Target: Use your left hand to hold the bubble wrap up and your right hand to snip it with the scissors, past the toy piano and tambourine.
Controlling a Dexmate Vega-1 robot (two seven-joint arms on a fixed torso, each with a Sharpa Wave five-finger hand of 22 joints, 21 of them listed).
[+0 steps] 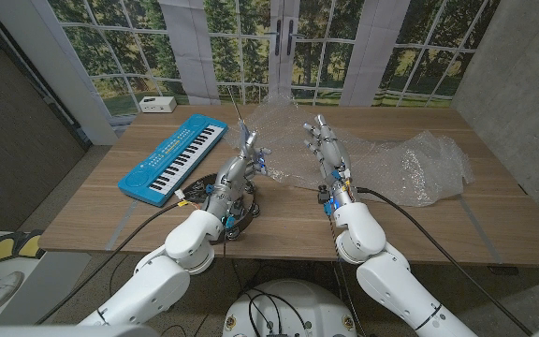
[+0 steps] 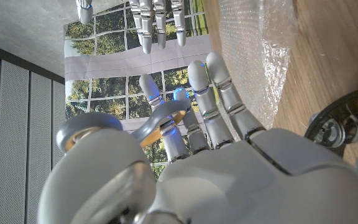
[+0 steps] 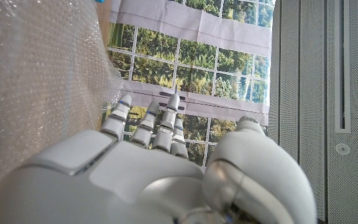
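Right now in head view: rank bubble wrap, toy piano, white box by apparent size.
1. bubble wrap, widest spread.
2. toy piano.
3. white box, smallest; it sits farther back, so its true size is unsure.

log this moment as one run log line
left hand: holds scissors | right hand: open beside bubble wrap | cut: not started

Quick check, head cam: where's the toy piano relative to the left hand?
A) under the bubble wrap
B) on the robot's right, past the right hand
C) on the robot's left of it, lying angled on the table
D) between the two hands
C: the blue toy piano lies at an angle on the table, on the robot's left of the left hand, clear of the bubble wrap.
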